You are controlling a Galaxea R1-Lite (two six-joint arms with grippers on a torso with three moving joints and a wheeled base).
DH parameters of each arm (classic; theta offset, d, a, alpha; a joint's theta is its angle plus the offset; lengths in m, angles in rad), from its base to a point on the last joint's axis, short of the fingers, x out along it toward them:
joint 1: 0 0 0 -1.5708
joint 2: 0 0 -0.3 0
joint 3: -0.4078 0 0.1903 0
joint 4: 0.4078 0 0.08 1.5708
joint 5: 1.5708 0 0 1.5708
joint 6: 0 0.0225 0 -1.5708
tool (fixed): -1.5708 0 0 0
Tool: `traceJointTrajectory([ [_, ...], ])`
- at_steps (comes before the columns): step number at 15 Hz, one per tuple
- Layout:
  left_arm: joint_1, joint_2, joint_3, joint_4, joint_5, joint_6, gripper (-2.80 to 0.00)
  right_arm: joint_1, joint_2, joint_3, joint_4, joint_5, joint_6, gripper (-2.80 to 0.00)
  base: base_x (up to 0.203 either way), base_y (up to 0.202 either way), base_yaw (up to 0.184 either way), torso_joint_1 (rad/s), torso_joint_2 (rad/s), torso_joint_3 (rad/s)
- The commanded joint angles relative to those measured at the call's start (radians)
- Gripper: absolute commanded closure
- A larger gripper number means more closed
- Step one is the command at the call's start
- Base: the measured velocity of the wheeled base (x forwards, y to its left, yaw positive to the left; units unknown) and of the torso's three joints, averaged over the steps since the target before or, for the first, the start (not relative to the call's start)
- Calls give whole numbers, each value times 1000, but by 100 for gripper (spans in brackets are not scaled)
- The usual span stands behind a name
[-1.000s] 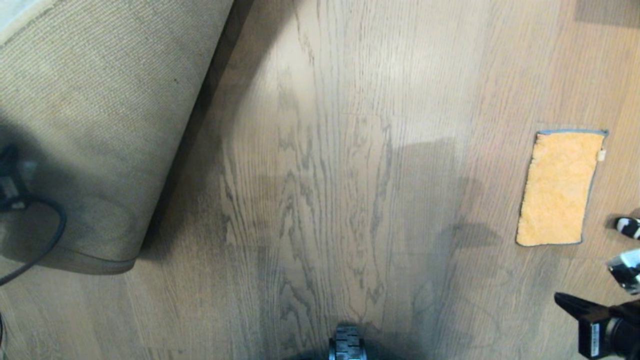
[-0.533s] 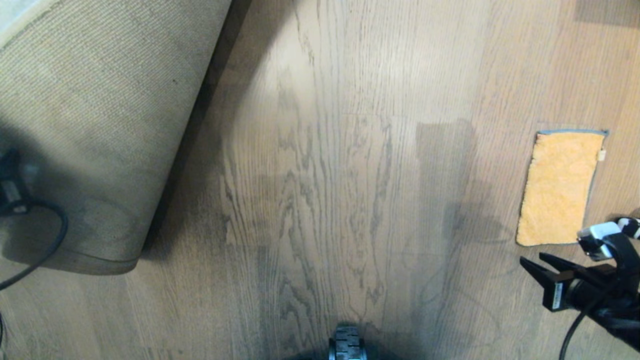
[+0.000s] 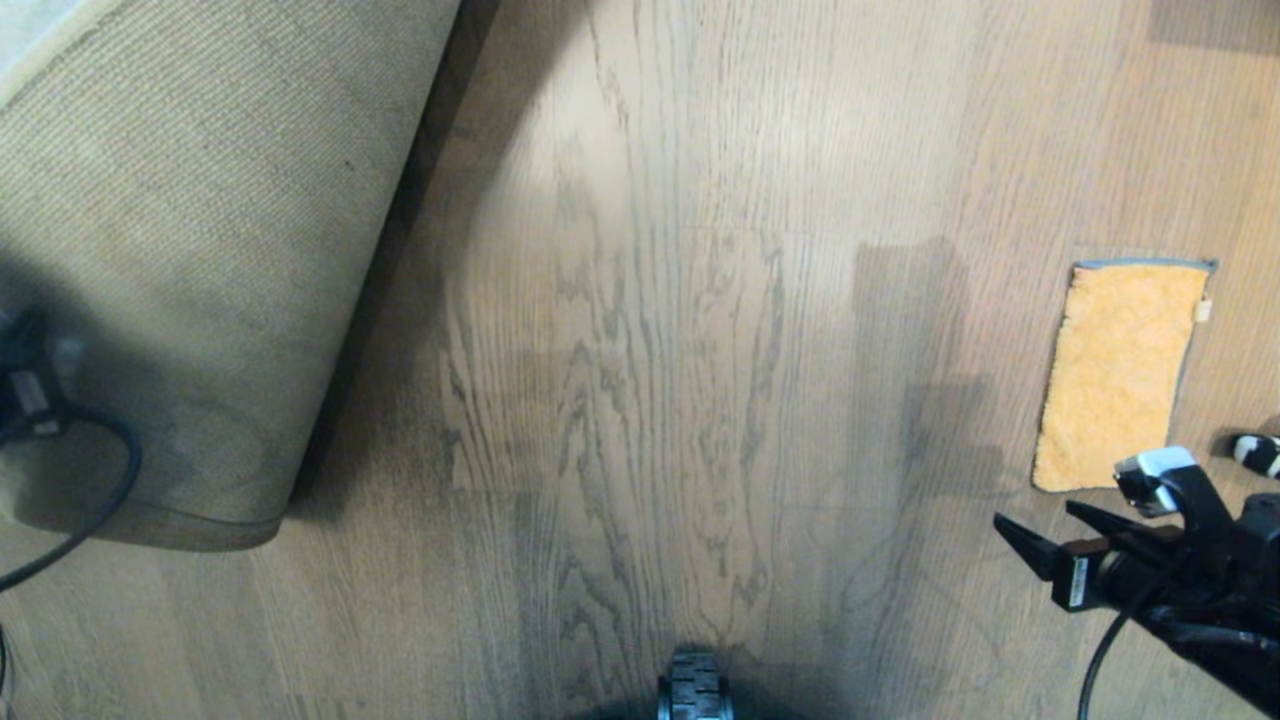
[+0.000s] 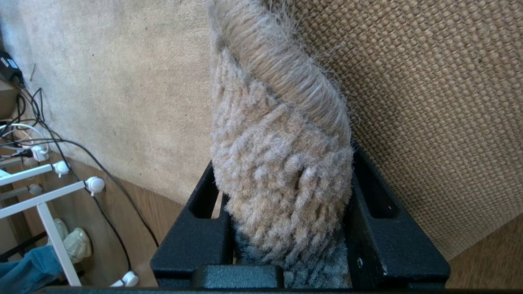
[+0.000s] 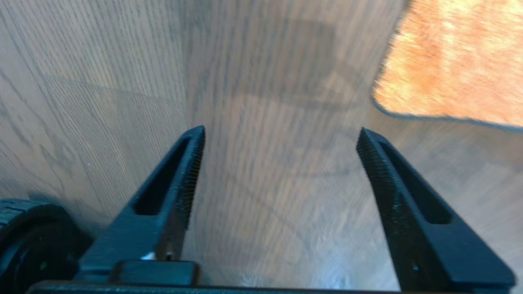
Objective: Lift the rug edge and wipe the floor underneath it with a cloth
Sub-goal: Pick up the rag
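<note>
Head view: rug edge (image 3: 215,300) at frame left, pinched and raised by left gripper (image 4: 286,228); cloth (image 3: 1118,375) flat on floor (image 3: 650,350) at right; right gripper (image 3: 1035,530), jaws spread, lower right, best lowered squarely onto cloth's near end.

- Right gripper (image 3: 1040,530): matte black tapered fingers (image 5: 171,192) with slotted cut-outs and ribbed inner faces.
- White block (image 3: 1150,470) atop its wrist; black cable (image 3: 1100,660) beneath.
- Black treaded wheel (image 3: 695,690) at base.
</note>
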Motion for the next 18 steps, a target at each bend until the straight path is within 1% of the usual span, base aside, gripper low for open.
traceJointTrajectory([
  [1,0,3,0,-4,3,2,0,11,41,-40,-48,0,3,-280,0,0,0,0,0,0],
  [6,1,3,-1,-6,4,2,0,20,65,-138,-48,1,9,-280,0,0,0,0,0,0],
  [13,2,6,5,-6,5,3,0,5,54,-160,-48,-3,21,-280,0,0,0,0,0,0],
  [15,1,6,15,-20,22,3,0,-3,38,-173,-48,-2,25,-280,0,0,0,0,0,0],
  [18,1,6,33,-42,25,3,0,-17,24,-178,-48,-2,24,-280,0,0,0,0,0,0],
])
